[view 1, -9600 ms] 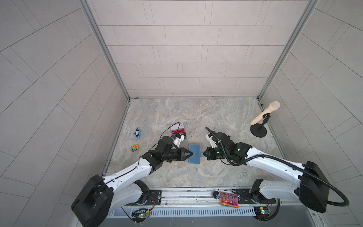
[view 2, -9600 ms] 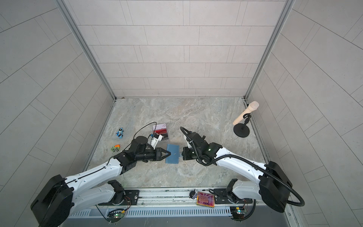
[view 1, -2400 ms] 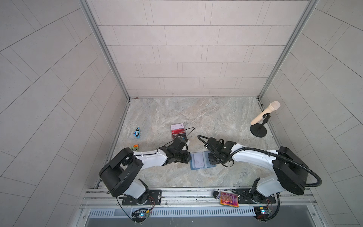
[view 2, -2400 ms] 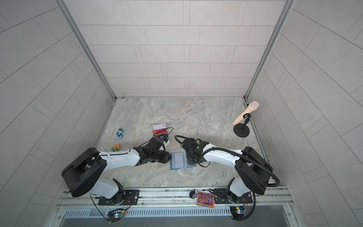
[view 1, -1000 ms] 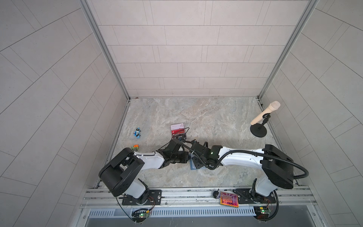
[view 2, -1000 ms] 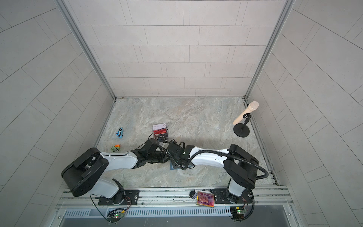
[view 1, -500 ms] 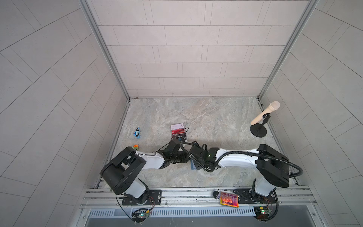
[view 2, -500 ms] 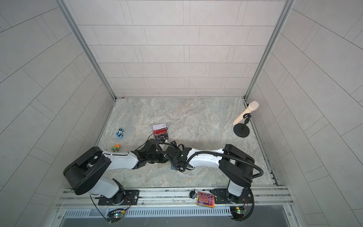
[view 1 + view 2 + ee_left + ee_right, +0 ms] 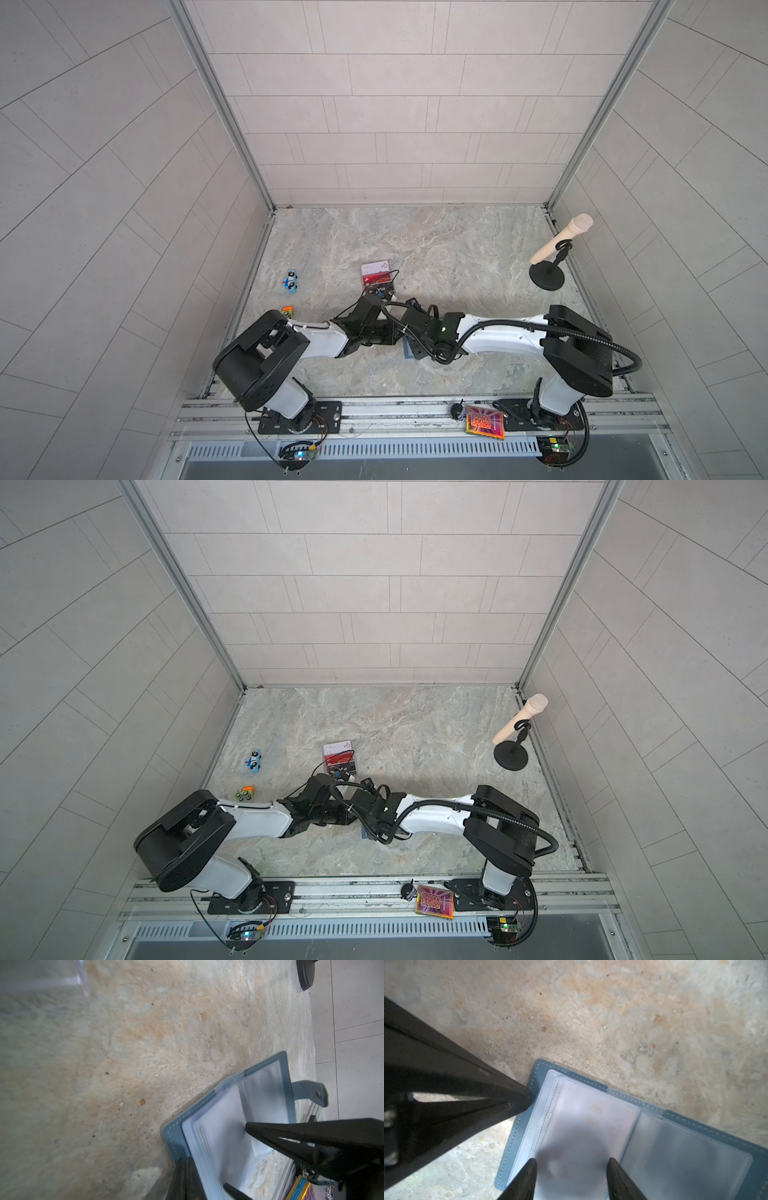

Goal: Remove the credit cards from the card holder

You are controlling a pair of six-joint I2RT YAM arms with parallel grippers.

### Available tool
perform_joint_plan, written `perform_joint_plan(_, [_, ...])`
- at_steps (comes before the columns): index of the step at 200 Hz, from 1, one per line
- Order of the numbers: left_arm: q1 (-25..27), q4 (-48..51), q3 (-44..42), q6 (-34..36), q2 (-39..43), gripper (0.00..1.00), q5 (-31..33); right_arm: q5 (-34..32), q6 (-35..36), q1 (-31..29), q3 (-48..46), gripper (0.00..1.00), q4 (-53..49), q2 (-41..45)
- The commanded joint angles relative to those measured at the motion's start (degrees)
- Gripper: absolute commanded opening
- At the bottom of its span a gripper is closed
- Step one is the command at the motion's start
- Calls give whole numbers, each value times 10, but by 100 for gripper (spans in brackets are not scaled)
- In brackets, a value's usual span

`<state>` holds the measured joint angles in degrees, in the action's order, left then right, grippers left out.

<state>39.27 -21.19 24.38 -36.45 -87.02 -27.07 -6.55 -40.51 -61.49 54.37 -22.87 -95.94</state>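
The slate-blue card holder [image 9: 695,1124] lies open on the stone table, clear sleeves up. In both top views only a sliver of the holder [image 9: 409,350] [image 9: 365,834] shows beneath the arms. My left gripper [image 9: 187,1164] is shut, its tip resting on the holder's cover edge [image 9: 172,1132]. My right gripper [image 9: 572,1162] hangs open over the stacked sleeves, one fingertip on each side of the top sleeve. A pale pinkish card [image 9: 591,1118] shows blurred through that sleeve. Further back, a whitish card [image 9: 376,266], a red card [image 9: 376,277] and a dark card [image 9: 381,286] rest in a clear stand.
The clear acrylic stand [image 9: 41,978] is just behind the left gripper. A wooden microphone on a black base [image 9: 548,266] stands at the back right. Two toy cars [image 9: 292,282] [image 9: 287,311] lie at the left. An orange-pink tile [image 9: 485,422] sits on the front rail.
The right arm has swung further left, bringing its gripper lower over the open holder beside the left gripper. The left gripper has stayed on the cover.
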Motion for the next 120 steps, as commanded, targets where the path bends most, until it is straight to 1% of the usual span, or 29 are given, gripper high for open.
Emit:
perform_joint_plan(1, [-4, 19, -13, 5, -10, 1, 5, 7, -7, -3, -5, 58, 2, 6])
perform_joint_plan(38, [-6, 18, -14, 6, -10, 1, 5, 3, -13, -3, -5, 59, -5, -7])
perform_joint_plan(73, [-7, 18, -14, 6, -12, 1, 4, -41, -21, -4, 9, 58, -50, -20])
perform_joint_plan(86, [-8, 18, -15, 8, -13, 1, 3, -54, -26, -4, 10, 55, -60, -21])
perform_joint_plan(120, [-8, 19, -16, 9, -15, 1, 5, -64, -31, -4, 9, 42, -62, -15])
